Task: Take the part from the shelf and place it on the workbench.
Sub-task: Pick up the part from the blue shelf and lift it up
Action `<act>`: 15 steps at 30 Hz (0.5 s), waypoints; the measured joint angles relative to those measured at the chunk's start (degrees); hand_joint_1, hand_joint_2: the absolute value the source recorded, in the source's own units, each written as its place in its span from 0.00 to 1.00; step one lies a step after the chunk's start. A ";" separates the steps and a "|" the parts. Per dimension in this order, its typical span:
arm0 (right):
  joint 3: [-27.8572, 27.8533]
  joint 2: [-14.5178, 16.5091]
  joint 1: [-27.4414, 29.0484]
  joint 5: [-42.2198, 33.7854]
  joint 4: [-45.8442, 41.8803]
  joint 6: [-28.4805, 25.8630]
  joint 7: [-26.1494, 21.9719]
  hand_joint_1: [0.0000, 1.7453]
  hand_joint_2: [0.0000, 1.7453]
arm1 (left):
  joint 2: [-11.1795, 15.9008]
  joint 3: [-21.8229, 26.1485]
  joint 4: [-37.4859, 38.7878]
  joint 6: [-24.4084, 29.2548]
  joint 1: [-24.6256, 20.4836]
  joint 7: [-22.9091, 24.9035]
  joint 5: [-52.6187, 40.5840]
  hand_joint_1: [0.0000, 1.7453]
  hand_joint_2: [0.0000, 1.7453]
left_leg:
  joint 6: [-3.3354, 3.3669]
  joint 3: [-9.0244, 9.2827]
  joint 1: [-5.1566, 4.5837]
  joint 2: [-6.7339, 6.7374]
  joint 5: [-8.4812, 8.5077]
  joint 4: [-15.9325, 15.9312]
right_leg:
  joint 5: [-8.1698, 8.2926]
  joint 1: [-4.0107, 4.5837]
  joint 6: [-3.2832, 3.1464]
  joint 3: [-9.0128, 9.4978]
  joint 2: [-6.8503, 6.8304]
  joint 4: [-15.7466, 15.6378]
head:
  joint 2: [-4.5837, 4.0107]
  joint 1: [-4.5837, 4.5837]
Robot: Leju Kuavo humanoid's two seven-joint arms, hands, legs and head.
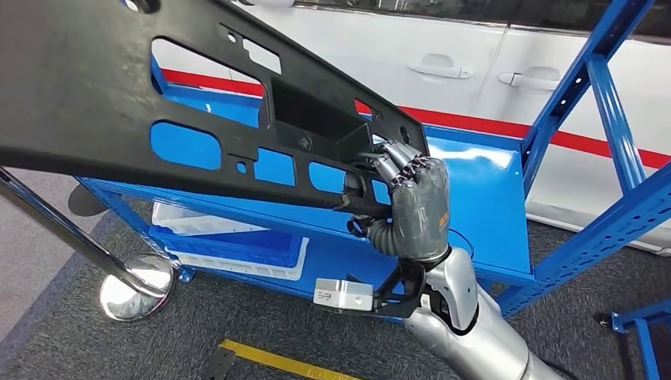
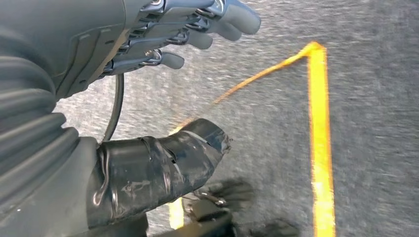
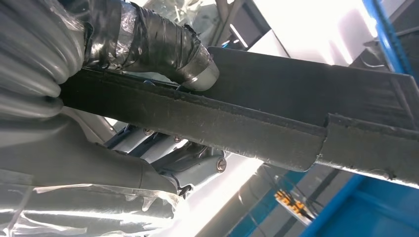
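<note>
The right hand (image 1: pixel 415 207) grips the lower edge of the black plastic panel (image 1: pixel 119 103), thumb (image 3: pixel 163 49) pressed on 1 face and fingers (image 1: pixel 399 166) wrapped over the other. The panel is held tilted in the air above the blue shelf (image 1: pixel 490 206). The left hand (image 2: pixel 148 34) hangs over grey carpet (image 2: pixel 375 98), fingers apart, holding nothing.

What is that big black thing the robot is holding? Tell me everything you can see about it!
The panel is a big, flat black part, matte like plastic, with several rounded cut-out holes and a boxy recess near the middle. It hangs tilted above the blue shelf, not lying on it, running from the picture's upper left down toward the middle. The right hand grips its lower edge, fingers hooked through an opening. In the right wrist view, the thumb presses on one face and the edge looks rough and grainy.
</note>
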 joint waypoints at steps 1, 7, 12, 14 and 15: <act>0.00 -0.07 0.01 -0.46 -0.09 -0.10 -0.04 1.00 1.00 | 0.00 -0.03 0.00 0.00 0.00 0.01 0.04 0.00 1.00 | -0.19 -0.33 0.26 0.10 0.96 -0.67 | -2.36 -0.05 0.31 -0.51 0.01 1.77 | 0.00 0.10; 0.05 -0.43 0.12 -2.08 -0.25 -0.39 -0.58 1.00 1.00 | -0.01 -0.35 0.00 -0.02 0.03 -0.01 0.56 0.00 1.00 | -1.25 -5.41 1.09 0.17 3.90 0.74 | -6.38 -1.40 2.28 1.37 -0.04 11.42 | 0.00 0.24; 0.20 -0.62 0.09 -3.06 -0.53 -0.46 -0.77 1.00 1.00 | 0.04 -0.73 0.00 -0.02 0.09 -0.05 0.90 0.00 1.00 | -3.09 -8.96 1.38 0.01 5.18 3.80 | -7.36 -1.29 1.63 8.95 0.14 0.08 | 0.00 0.23; 0.21 -0.66 0.08 -3.44 -0.58 -0.49 -0.86 1.00 1.00 | 0.05 -0.74 0.00 -0.02 0.16 -0.07 1.00 0.00 1.00 | -3.71 -9.48 1.46 -0.10 5.35 4.05 | -6.52 -1.42 0.37 8.10 0.04 0.20 | 0.01 0.16; 0.22 -0.66 0.08 -3.56 -0.58 -0.50 -0.86 1.00 1.00 | 0.06 -0.75 0.00 -0.02 0.19 -0.07 1.00 0.00 1.00 | -4.03 -9.99 1.54 -0.14 4.22 4.90 | -5.94 -1.48 -0.21 7.57 -0.06 0.14 | 0.01 0.06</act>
